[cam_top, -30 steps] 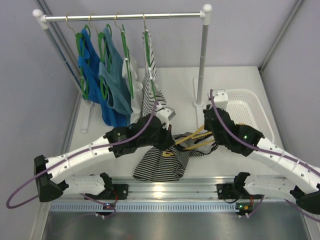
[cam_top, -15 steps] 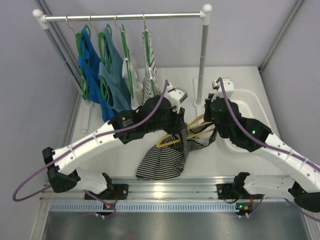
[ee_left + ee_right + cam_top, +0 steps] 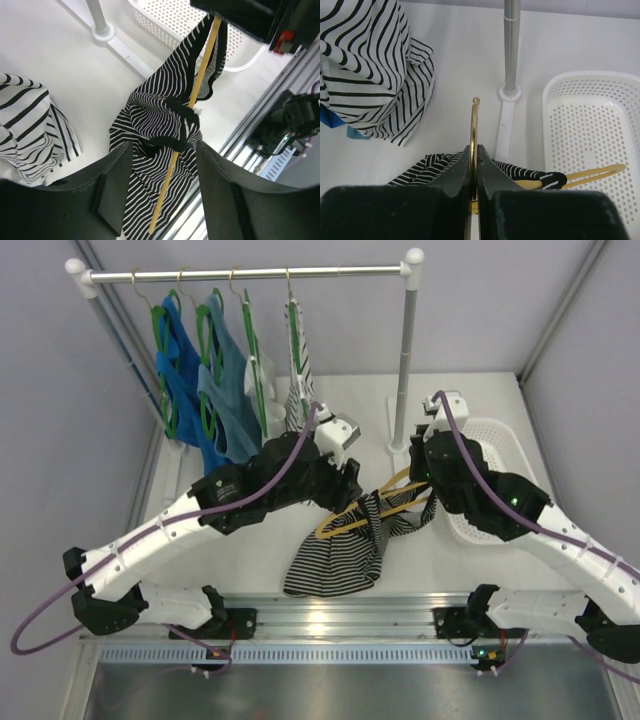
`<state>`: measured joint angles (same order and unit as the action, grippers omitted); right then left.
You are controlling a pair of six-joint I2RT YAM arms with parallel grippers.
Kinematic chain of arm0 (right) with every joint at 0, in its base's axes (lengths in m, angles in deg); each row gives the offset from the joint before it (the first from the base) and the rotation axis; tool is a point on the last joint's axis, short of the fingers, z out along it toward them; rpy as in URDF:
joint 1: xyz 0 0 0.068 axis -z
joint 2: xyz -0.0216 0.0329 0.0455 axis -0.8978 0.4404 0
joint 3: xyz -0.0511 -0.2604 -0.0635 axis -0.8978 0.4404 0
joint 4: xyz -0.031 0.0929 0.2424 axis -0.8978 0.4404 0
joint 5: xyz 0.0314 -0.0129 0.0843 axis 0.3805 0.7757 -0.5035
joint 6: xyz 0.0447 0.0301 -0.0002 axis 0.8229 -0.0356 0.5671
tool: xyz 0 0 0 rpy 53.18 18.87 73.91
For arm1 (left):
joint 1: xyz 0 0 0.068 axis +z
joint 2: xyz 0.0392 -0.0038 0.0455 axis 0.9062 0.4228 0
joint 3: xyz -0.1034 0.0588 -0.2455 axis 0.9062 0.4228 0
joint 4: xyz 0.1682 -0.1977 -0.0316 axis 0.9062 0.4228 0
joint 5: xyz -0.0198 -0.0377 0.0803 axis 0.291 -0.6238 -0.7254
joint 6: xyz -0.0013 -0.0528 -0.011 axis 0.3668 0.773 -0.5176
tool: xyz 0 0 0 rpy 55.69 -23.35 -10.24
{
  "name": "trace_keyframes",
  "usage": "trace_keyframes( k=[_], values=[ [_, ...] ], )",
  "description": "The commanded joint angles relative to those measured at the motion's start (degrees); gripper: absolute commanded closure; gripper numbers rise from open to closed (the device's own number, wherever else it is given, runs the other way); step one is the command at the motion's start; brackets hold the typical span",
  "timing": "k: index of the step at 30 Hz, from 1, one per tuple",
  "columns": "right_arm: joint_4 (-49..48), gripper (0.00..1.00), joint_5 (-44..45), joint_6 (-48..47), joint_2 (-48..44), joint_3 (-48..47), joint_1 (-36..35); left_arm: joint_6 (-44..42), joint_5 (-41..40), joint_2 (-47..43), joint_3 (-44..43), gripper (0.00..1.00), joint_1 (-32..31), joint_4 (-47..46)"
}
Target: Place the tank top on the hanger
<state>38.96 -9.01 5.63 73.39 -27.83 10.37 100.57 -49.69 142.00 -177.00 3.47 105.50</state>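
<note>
The tank top point(image 3: 340, 555), dark with narrow white stripes, hangs bunched from the yellow hanger point(image 3: 343, 525), its lower part spread near the table's front edge. In the left wrist view a black strap loops round the hanger's arm point(image 3: 201, 82) over the tank top point(image 3: 145, 120). My left gripper point(image 3: 348, 492) is open just above the fabric, and nothing lies between its jaws point(image 3: 162, 152). My right gripper point(image 3: 424, 476) is shut on the hanger's metal hook point(image 3: 474, 122). Below it another strap point(image 3: 551, 180) wraps the hanger's yellow arm point(image 3: 595, 172).
A clothes rail point(image 3: 250, 274) at the back carries green hangers with blue tops point(image 3: 215, 400) and a paler striped top point(image 3: 298, 390). Its right post point(image 3: 404, 370) stands close to my right arm. A white perforated basket point(image 3: 495, 455) sits at the right. A metal rail point(image 3: 330, 620) borders the front.
My left gripper has opened, let go of the tank top and drawn back toward the rail. The right arm has lifted the hanger, the tank top hanging from it.
</note>
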Motion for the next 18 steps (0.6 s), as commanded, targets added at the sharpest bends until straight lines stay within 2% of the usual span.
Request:
trace_keyframes(
  k=[1, 8, 18],
  values=[
    [-0.89, 1.00, -1.38, -1.02, -0.69, -4.55, -0.47, -5.50, 2.47, -3.24, 5.42, 0.40, 0.17, -4.22],
    [0.96, 1.00, -2.87, -1.64, 0.89, -7.19, -0.47, -9.90, 11.69, -4.65, 11.67, 0.38, 0.17, -13.98],
    [2.64, 1.00, -3.58, -2.52, 2.39, -10.71, -0.47, -12.37, 11.96, -2.46, 12.90, 0.38, 0.26, -19.08]
  ],
)
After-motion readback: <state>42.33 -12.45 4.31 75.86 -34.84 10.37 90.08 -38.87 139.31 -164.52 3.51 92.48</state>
